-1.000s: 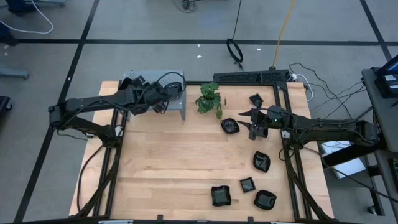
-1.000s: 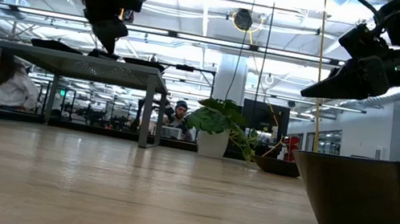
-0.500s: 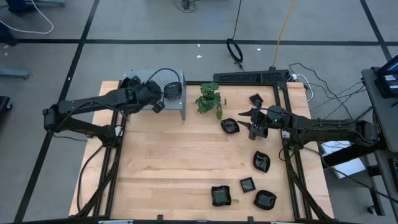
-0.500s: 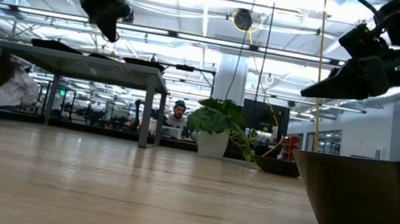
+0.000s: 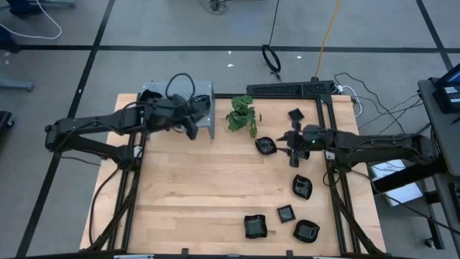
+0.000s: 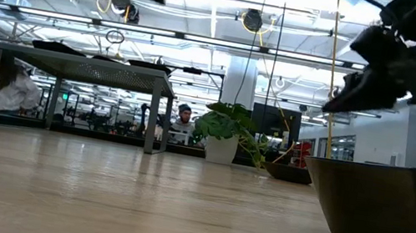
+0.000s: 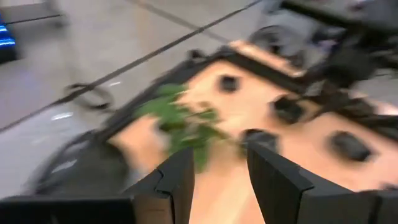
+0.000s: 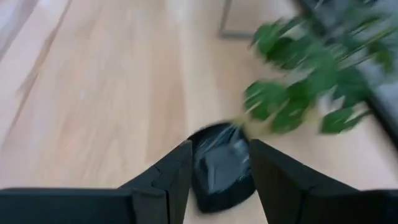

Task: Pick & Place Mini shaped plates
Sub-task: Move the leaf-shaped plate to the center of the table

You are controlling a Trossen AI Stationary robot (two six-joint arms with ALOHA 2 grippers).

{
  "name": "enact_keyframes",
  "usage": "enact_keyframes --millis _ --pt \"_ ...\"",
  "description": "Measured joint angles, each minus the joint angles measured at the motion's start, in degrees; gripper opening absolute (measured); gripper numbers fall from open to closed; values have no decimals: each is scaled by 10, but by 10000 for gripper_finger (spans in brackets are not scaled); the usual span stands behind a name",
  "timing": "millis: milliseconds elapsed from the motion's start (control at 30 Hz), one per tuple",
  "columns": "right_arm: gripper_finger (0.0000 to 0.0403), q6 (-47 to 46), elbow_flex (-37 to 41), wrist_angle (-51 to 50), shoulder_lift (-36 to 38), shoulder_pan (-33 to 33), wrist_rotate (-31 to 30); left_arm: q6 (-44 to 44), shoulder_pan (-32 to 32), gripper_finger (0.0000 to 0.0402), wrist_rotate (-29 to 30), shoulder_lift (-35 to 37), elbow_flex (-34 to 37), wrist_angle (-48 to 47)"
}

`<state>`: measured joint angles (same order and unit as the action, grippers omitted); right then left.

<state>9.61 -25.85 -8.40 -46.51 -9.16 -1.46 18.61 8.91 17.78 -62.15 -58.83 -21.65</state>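
Far left, left gripper (image 5: 191,131) hanging above the front edge of the grey metal box (image 5: 203,92), fingers parted with nothing between them. Next along, small green plant (image 5: 243,114) at the table's (image 5: 201,194) back edge. Just right of it, one black plate (image 5: 267,145) flat on the wood, and right gripper (image 5: 293,144) hovering close beside that plate, fingers apart, holding nothing. Further right, another plate (image 5: 295,114) near the back corner. Down the right side, one plate (image 5: 302,187) alone, then three more (image 5: 285,223) clustered near the front edge.
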Motion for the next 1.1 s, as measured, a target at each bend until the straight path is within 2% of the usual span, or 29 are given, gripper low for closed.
enact_keyframes --millis 100,233,500,733,1100 --pt "153 0 0 -11 -32 31 0 -1 -30 150 -30 -18 0 67" --pt "153 5 0 21 -93 68 -10 -3 -72 150 -33 -45 0 129" --pt "153 92 0 87 -215 97 -147 -2 -134 150 -33 -92 0 189" --pt "153 100 0 125 -284 96 -150 -5 -167 150 -27 -117 0 210" --pt "153 111 0 182 -336 94 -150 -4 -181 150 -22 -125 0 220"
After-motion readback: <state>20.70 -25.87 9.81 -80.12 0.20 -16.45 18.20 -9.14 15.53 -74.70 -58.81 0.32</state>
